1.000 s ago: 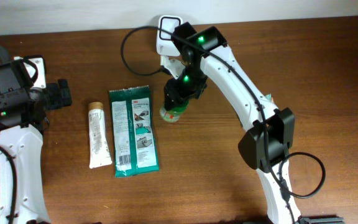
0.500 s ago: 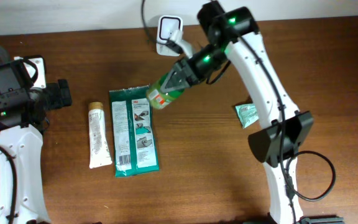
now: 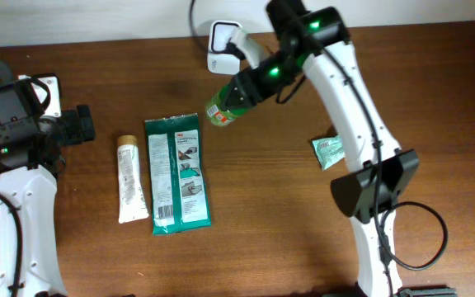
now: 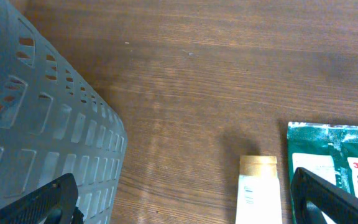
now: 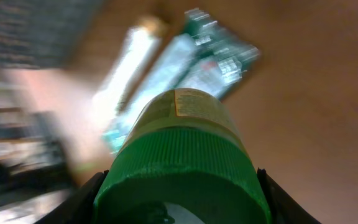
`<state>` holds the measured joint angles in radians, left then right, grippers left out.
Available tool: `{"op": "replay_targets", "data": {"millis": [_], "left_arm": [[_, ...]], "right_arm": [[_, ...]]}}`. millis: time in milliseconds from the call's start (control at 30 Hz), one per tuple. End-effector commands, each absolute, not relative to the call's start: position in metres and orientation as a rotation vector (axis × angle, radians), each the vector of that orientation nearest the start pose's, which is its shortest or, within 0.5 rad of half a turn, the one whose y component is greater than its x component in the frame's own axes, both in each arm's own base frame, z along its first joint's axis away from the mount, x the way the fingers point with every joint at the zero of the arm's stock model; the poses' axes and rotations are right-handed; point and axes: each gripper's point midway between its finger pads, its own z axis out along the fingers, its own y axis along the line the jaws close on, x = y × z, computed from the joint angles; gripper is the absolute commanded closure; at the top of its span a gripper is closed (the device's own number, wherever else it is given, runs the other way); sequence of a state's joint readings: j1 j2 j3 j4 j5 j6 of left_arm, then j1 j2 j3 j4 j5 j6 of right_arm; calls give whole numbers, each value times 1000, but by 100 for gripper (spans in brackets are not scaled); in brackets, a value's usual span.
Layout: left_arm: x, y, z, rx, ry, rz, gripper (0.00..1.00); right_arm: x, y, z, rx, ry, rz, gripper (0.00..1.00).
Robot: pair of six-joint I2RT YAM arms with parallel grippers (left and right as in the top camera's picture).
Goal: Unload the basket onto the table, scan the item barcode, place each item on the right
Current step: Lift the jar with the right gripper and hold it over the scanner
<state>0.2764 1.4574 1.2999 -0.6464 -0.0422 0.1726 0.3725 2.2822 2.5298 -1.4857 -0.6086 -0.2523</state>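
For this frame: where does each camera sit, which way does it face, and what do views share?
Overhead: above the table, looking straight down; left gripper, and right gripper holding a bottle near the scanner.
Left wrist: on the left gripper, looking along the table past a basket; its open fingers at bottom corners.
Right wrist: behind the bottle's cap, looking down its length, blurred; dark fingers flank the cap.
Shared: overhead and left wrist show the tube and packet.

bottle (image 5: 182, 155) label blurred, tube (image 4: 257, 190) cropped below
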Motion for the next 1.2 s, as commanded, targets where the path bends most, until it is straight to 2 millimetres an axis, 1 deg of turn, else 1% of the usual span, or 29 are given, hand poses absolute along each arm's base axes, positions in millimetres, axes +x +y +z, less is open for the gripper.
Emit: {"op": "replay_targets", "data": {"millis": [0,67,100,133,200,233,267,300,400,467,500,567,633,700,767,833,933,1100,1167], "left_arm": [[395,122,231,-143,2357,278,1],[395,122,231,-143,2357,278,1],[395,122,231,-143,2357,278,1],[395,122,231,-143,2357,278,1],[395,122,231,-143,2357,278,1],[395,122,231,-143,2357,278,1],[395,122,231,-143,2357,278,1],[395,122,231,-143,2357,278,1],[395,122,231,-143,2357,278,1],[395,122,231,-143,2357,278,1],[395,122,231,-143,2357,278,1],[395,122,231,-143,2357,278,1],[395,122,231,-143,2357,278,1],[395,122,231,-143,2357,278,1],[395,122,231,-143,2357,278,1],[394,122,231,-143,2357,278,1],[395,122,231,-143,2357,278,1],[395,122,231,-143,2357,278,1],[395,122,231,-143,2357,278,1]], "right_arm": [[451,255,219,-983,2503,309,56],[477,251,210,-949,2462,105,56],[494,249,206,-916,2429,11,56],[508,247,205,-883,2398,-45,57],[540,244,209,-797,2311,-147,62],[557,243,213,-755,2260,-171,64],[568,246,216,-748,2214,-172,64],[577,249,217,-754,2175,-178,64],[608,259,228,-847,1990,-249,63],[622,262,229,-915,1901,-310,63],[627,264,231,-950,1857,-341,64],[637,267,223,-1032,1787,-410,63],[644,267,207,-1160,1729,-496,64],[648,265,183,-1287,1698,-585,63],[651,265,173,-1314,1685,-602,64],[656,264,172,-1295,1676,-607,63],[662,259,179,-1263,1661,-617,63],[669,241,179,-1240,1678,-633,63],[671,237,180,-1234,1681,-637,63]]}}
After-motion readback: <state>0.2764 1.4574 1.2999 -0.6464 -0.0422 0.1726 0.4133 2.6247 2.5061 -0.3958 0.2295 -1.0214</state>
